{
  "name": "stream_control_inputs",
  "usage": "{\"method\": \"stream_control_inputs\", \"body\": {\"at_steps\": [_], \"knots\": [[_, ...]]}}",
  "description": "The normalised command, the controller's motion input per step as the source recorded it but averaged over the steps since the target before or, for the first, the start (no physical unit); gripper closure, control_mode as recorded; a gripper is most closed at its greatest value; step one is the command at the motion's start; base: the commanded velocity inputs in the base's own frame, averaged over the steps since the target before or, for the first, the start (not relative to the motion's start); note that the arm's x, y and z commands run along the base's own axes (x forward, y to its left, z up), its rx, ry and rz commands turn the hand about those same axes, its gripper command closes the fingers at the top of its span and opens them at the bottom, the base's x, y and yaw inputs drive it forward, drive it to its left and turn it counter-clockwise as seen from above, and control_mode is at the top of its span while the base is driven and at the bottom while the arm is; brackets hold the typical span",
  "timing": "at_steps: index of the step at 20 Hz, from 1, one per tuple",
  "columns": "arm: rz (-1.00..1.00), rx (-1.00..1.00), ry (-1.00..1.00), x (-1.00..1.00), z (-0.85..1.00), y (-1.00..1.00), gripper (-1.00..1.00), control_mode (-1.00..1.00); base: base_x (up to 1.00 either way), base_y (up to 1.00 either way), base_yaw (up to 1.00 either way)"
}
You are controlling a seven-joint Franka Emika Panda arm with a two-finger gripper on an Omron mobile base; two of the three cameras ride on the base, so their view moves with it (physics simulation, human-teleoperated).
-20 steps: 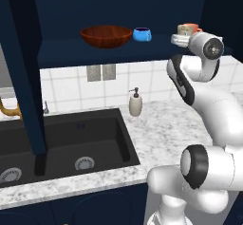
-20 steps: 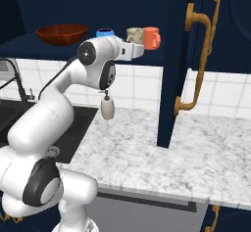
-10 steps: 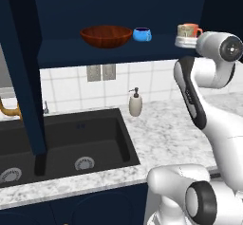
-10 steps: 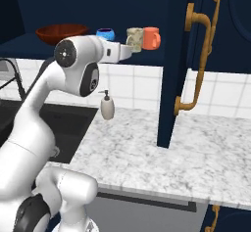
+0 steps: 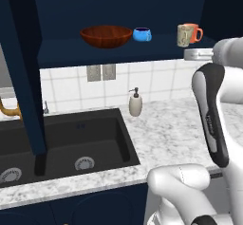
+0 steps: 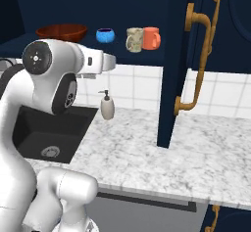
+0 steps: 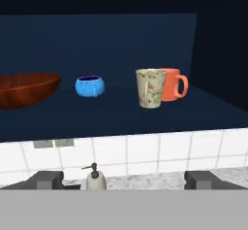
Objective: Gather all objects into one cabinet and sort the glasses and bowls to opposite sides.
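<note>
Hand (image 7: pixel 124 180) has drawn back from cream mug (image 7: pixel 150 88).

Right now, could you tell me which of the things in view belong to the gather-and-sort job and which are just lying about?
Part of the job:
- wooden bowl
- blue cup
- cream mug
- orange mug
- wall cabinet, where all four stand

Just lying about:
- soap dispenser
- sink
- marble counter
- tall cupboard with brass handle
</note>
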Motion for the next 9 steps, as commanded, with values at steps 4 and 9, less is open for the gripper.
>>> {"method": "stream_control_inputs", "body": {"at_steps": [4, 9], "knots": [[0.05, 0.0, 0.06, -1.0, 0.0, 0.48, -1.0, -1.0, 0.0, 0.0, 0.0], [-0.01, -0.05, 0.03, -1.0, 0.0, 0.83, -1.0, -1.0, 0.0, 0.0, 0.0]]}}
